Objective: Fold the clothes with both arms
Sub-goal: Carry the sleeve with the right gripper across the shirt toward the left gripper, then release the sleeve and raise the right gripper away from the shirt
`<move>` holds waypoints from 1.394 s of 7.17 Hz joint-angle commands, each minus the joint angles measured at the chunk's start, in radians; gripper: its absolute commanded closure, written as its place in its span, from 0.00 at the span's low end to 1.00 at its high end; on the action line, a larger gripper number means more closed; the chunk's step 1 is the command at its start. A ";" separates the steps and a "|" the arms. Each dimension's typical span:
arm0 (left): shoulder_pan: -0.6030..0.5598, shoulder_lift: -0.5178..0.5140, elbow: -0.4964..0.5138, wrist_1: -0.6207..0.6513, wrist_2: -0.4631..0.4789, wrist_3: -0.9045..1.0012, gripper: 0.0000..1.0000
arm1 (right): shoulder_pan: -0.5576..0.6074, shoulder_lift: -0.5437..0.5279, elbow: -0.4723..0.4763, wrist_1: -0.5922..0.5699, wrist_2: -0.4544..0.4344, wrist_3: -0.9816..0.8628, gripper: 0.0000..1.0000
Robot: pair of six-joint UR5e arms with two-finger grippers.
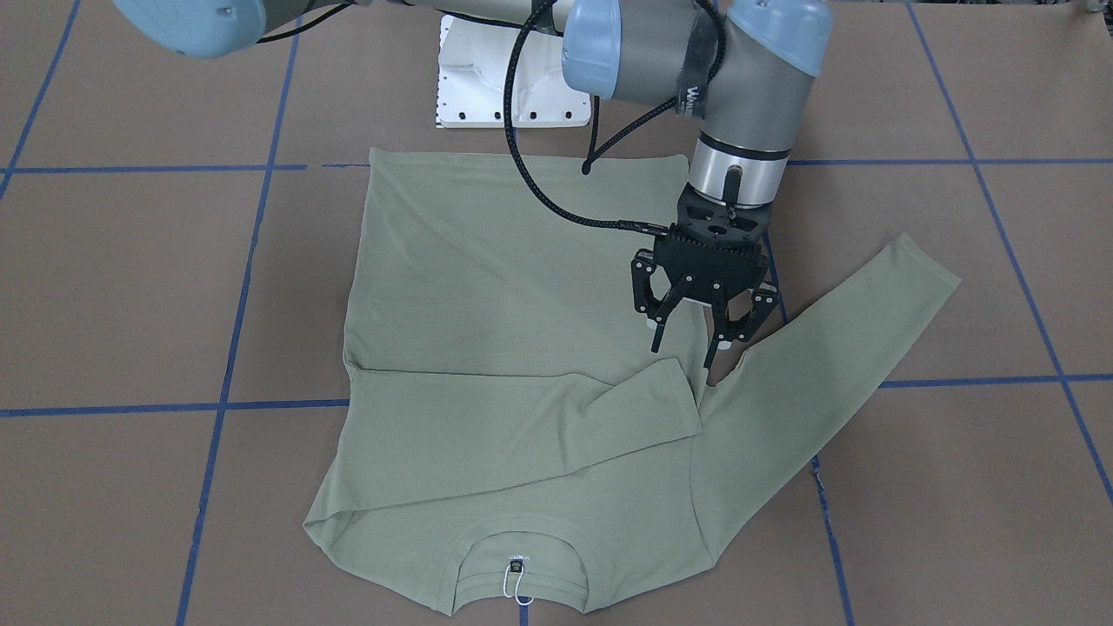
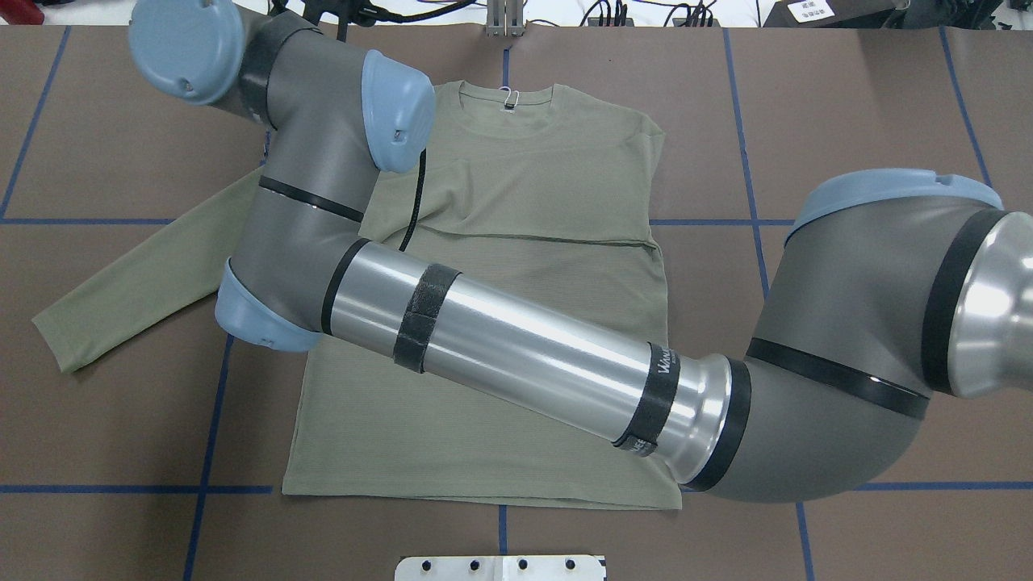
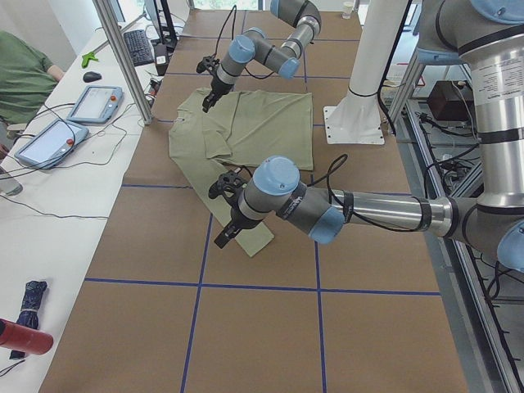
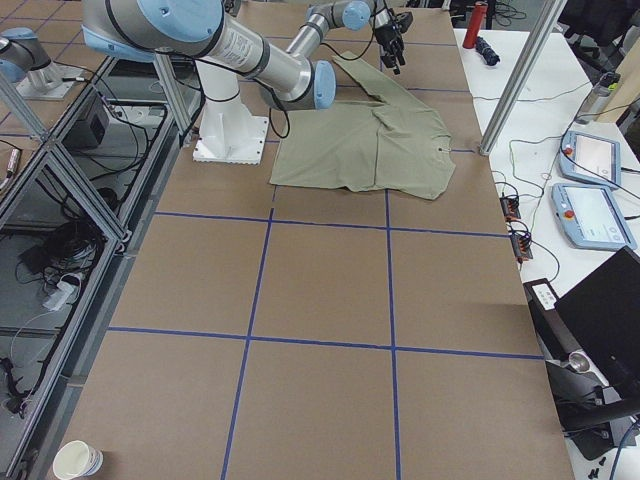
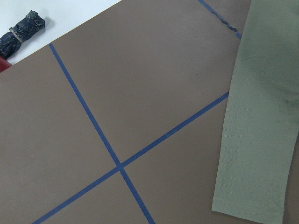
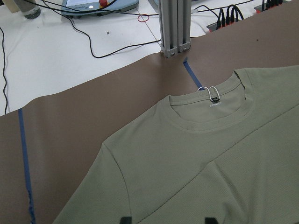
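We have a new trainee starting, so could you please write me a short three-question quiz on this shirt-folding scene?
1. True or false: both sleeves of the shirt are folded across its body.
2. The jaws of the right gripper are: A) open, holding nothing; B) shut on a cuff; C) shut on the hem.
3. Fill in: the white loop tag hangs at the ____.
Key: 1 false, one sleeve lies out on the table; 2 A; 3 collar.
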 commanded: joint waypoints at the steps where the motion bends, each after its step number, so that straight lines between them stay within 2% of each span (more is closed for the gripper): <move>1: 0.001 -0.080 0.043 -0.006 0.004 -0.142 0.00 | 0.059 0.009 0.004 0.001 0.135 -0.081 0.02; 2: 0.001 -0.102 0.066 -0.042 0.002 -0.149 0.00 | 0.118 -0.001 0.013 -0.006 0.248 -0.158 0.01; 3: 0.012 -0.080 0.071 -0.178 -0.007 -0.158 0.00 | 0.180 -0.045 0.053 -0.025 0.349 -0.262 0.01; 4: 0.097 -0.072 0.065 -0.266 -0.004 -0.312 0.00 | 0.238 -0.149 0.184 -0.059 0.428 -0.407 0.01; 5: 0.188 -0.063 0.062 -0.283 0.046 -0.378 0.00 | 0.290 -0.249 0.299 -0.102 0.500 -0.498 0.01; 6: 0.249 -0.021 0.051 -0.299 0.167 -0.419 0.00 | 0.341 -0.370 0.428 -0.125 0.548 -0.637 0.00; 7: 0.317 0.032 0.048 -0.385 0.282 -0.481 0.00 | 0.405 -0.505 0.561 -0.142 0.636 -0.772 0.00; 8: 0.393 0.058 0.045 -0.403 0.329 -0.515 0.00 | 0.465 -0.638 0.685 -0.169 0.701 -0.881 0.00; 10: 0.515 0.112 0.040 -0.446 0.361 -0.552 0.00 | 0.577 -0.898 0.902 -0.187 0.781 -1.032 0.00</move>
